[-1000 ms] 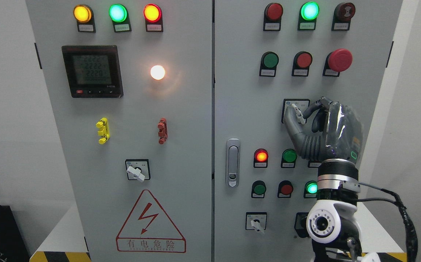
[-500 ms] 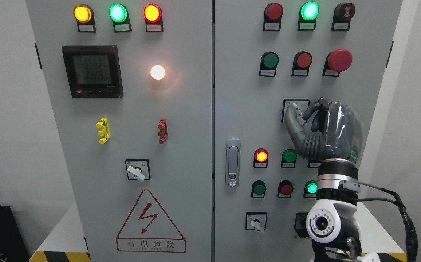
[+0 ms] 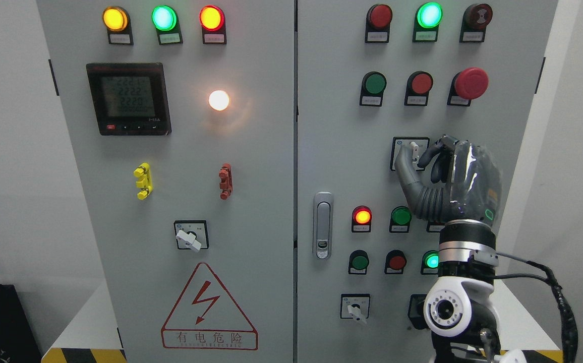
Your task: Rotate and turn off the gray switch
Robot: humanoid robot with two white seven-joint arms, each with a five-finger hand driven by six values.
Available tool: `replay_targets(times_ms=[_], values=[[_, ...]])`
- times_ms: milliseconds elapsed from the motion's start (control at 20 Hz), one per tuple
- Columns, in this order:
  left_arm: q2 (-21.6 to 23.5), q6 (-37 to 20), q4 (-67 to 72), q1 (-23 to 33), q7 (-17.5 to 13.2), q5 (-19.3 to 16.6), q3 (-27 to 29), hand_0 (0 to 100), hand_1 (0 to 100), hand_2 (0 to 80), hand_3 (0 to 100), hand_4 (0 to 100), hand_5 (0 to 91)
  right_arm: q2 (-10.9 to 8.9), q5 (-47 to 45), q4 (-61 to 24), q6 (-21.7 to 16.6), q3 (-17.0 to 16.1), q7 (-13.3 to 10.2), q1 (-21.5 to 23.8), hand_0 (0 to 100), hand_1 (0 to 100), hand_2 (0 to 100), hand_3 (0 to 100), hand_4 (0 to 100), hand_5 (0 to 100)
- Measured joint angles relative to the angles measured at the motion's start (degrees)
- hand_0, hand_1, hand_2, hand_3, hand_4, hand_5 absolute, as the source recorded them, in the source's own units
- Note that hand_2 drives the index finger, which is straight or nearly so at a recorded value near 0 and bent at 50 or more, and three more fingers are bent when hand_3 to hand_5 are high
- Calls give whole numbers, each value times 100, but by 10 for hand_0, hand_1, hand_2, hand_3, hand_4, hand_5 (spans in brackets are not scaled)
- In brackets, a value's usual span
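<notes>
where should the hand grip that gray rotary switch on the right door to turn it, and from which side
Grip the narrow lever of the gray switch, pinching its two flat sides. It sticks out from the door and stands nearly upright, so come in head-on with thumb on the left face and fingers on the right. The right hand is already placed this way.

The right arm [image 3: 460, 302] came up from the bottom, at the right side. Its white wrist joint sat low, and a silver ring sat above that. The right hand [image 3: 448, 176] was raised with its dark back facing out. Its thumb and fingers [image 3: 430, 150] were curled and pinched on the gray switch [image 3: 414, 150]. The left arm did not show.
</notes>
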Motion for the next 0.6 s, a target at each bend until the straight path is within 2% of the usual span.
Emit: replay_targets(times_ms=[100,200,350,600], values=[[0,0,0,0,1,0,0,120,389,0,0,0,0,0,0,-1,0,0,0,0,469,440,731,1000,1000,1000],[0,0,0,0,1,0,0,120,389,0,0,0,0,0,0,-1,0,0,17,-1,413,445,729,1000,1000,1000],[0,0,0,0,1,0,0,120,389,0,0,0,0,0,0,-5,-2,0,20,-1,379,446,723,1000,1000,1000],[0,0,0,0,1,0,0,120,389,0,0,0,0,-2,-5,-17,-27,0,-18,-1,378,417,713,1000,998,1000]])
